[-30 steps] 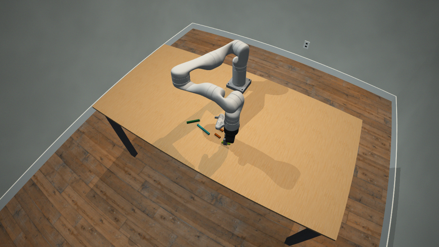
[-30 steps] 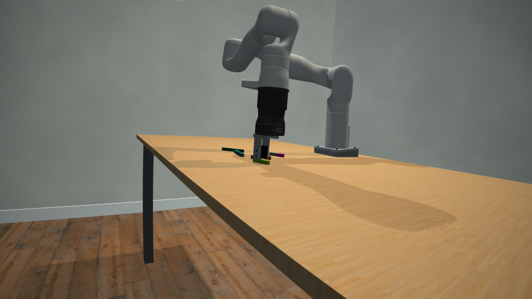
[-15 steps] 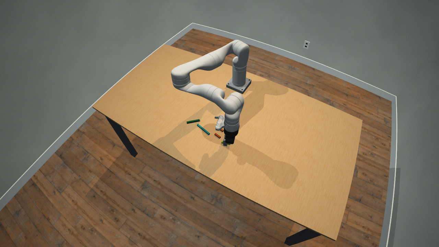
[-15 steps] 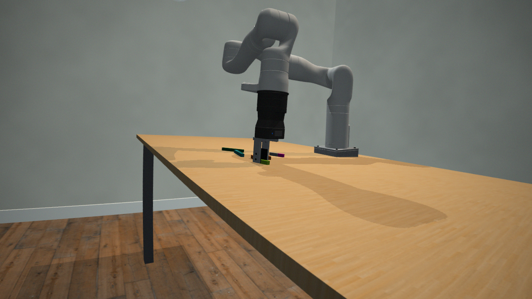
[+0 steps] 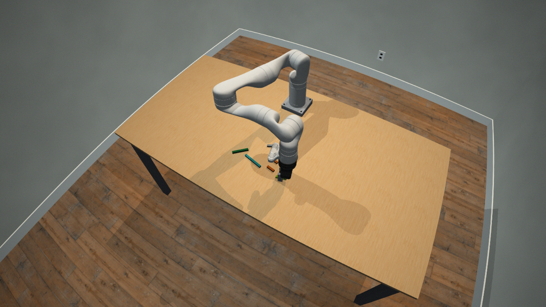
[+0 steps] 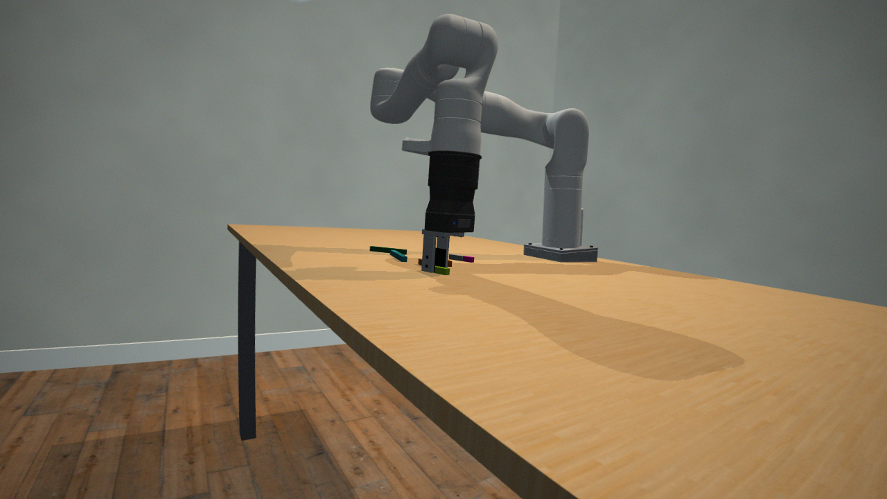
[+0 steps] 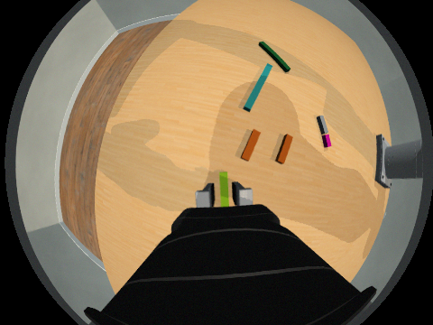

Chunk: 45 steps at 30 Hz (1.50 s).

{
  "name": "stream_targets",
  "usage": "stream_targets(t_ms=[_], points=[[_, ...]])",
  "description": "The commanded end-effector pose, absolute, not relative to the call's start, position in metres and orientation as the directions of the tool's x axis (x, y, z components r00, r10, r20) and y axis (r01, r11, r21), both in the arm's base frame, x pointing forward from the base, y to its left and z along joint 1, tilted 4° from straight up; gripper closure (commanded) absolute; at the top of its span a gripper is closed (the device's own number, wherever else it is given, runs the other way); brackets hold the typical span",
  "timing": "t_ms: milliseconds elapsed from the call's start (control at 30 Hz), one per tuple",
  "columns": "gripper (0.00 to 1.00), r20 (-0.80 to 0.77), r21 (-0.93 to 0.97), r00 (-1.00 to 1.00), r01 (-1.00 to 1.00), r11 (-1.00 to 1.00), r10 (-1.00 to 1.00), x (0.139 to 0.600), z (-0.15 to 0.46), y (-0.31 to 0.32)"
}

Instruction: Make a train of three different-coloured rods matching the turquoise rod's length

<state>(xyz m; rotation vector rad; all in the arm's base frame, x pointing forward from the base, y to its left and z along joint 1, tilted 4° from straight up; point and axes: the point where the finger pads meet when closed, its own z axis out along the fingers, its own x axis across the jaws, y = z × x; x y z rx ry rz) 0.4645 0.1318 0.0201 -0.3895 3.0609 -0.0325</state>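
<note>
My gripper (image 7: 223, 190) is open and low at the table, its two fingers on either side of the lime rod (image 7: 224, 188), with a small gap on each side. The lime rod lies flat; it also shows under the fingers in the exterior view (image 6: 441, 270). Beyond it lie two orange rods (image 7: 251, 144) (image 7: 284, 148), side by side and apart. The turquoise rod (image 7: 258, 87) lies farther off, and the green rod (image 7: 274, 57) beyond that. A grey rod (image 7: 323, 125) and a magenta rod (image 7: 327, 140) lie end to end at the right.
The arm's base (image 5: 297, 105) stands behind the rods. The table's near edge (image 5: 229, 204) runs a short way in front of the gripper. The rods lie in a loose cluster left of the arm's wrist (image 5: 288, 152) in the top view.
</note>
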Motion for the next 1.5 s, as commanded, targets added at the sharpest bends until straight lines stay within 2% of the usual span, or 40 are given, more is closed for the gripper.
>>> stream_targets(t_ms=[0, 567, 600, 1467], points=[[0.46, -0.059, -0.027, -0.965, -0.255, 0.966, -0.256, 0.4663, 0.0199, 0.1328], [0.46, -0.059, -0.027, -0.965, -0.255, 0.966, -0.256, 0.4663, 0.0199, 0.1328], [0.76, -0.059, -0.027, -0.965, -0.255, 0.966, -0.256, 0.4663, 0.0199, 0.1328], [0.76, -0.059, -0.027, -0.965, -0.255, 0.966, -0.256, 0.4663, 0.0199, 0.1328]])
